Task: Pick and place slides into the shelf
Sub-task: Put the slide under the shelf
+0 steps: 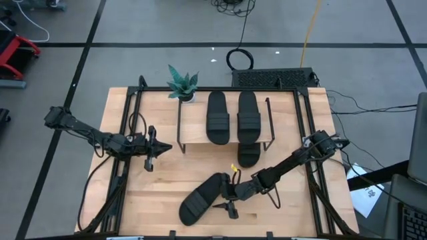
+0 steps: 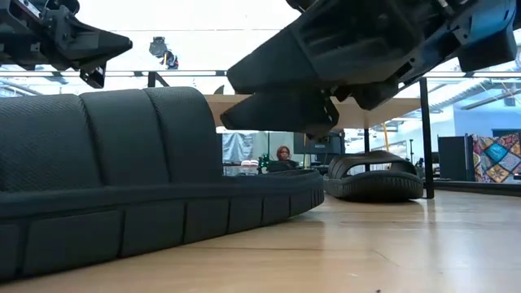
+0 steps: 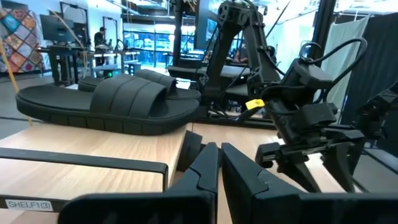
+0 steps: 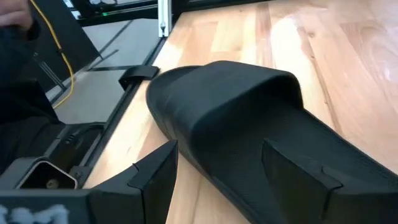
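Two black slides point(image 1: 217, 118) point(image 1: 248, 117) lie side by side, soles down, on the shelf's light wood top board point(image 1: 193, 127); the left wrist view shows them too point(image 3: 112, 102). A third slide point(image 1: 248, 155) lies under the shelf with one end sticking out toward the near edge. The fourth slide point(image 1: 202, 198) point(image 4: 249, 124) lies slantwise on the table, sole down. My right gripper point(image 1: 233, 195) point(image 4: 227, 177) is open and hovers just above this slide's right end, fingers apart on either side. My left gripper point(image 1: 162, 147) point(image 3: 219, 168) is shut and waits left of the shelf.
A small potted plant point(image 1: 181, 85) stands at the shelf's far left corner. Black frame rails run along the table's left and right sides point(image 1: 127, 133) point(image 1: 313, 173). Bare wood lies between the shelf and the near edge, left of the fourth slide.
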{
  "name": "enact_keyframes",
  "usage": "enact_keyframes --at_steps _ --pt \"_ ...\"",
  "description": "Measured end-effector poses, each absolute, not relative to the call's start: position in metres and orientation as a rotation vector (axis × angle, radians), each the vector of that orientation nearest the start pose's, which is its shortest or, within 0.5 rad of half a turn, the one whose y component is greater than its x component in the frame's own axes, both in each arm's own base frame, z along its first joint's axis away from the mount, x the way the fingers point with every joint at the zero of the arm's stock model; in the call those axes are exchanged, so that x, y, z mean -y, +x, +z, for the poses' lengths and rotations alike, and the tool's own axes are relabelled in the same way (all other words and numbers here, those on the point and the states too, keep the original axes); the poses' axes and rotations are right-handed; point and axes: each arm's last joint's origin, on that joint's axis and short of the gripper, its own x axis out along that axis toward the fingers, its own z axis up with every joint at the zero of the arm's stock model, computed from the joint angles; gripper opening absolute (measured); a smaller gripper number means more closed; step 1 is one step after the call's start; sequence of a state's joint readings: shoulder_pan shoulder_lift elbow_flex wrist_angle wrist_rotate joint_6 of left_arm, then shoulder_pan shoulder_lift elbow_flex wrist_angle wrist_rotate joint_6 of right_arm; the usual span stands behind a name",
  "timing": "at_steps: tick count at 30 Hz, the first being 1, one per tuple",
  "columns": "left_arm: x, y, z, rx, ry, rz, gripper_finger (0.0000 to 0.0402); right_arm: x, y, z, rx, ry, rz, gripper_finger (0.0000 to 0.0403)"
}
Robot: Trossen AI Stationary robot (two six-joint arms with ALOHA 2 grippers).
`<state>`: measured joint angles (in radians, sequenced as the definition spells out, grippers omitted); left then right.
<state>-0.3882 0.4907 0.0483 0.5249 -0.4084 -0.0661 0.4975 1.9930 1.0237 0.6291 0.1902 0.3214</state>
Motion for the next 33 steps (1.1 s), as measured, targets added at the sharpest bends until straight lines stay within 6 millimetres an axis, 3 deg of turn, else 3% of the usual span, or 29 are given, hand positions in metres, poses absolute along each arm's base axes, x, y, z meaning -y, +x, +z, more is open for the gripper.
enact_keyframes --at_steps 11,19,27,30,33 --pt "0.038 0.123 0.185 0.076 -0.088 0.019 0.0017 -0.191 0.363 0.141 -0.328 0.238 0.266 0.0222" --pt "0.038 0.123 0.184 0.068 -0.085 0.019 0.0017 -0.201 0.383 0.124 -0.345 0.230 0.262 0.0222" --pt "0.038 0.123 0.182 0.051 -0.083 0.020 0.0017 -0.207 0.395 0.126 -0.321 0.181 0.299 0.0219" --pt "0.038 0.123 0.182 0.050 -0.083 0.020 0.0017 -0.205 0.395 0.124 -0.341 0.170 0.317 0.0194" --pt "0.038 0.123 0.182 0.051 -0.112 0.019 0.0017 -0.204 0.396 0.124 -0.347 0.170 0.334 0.0140"
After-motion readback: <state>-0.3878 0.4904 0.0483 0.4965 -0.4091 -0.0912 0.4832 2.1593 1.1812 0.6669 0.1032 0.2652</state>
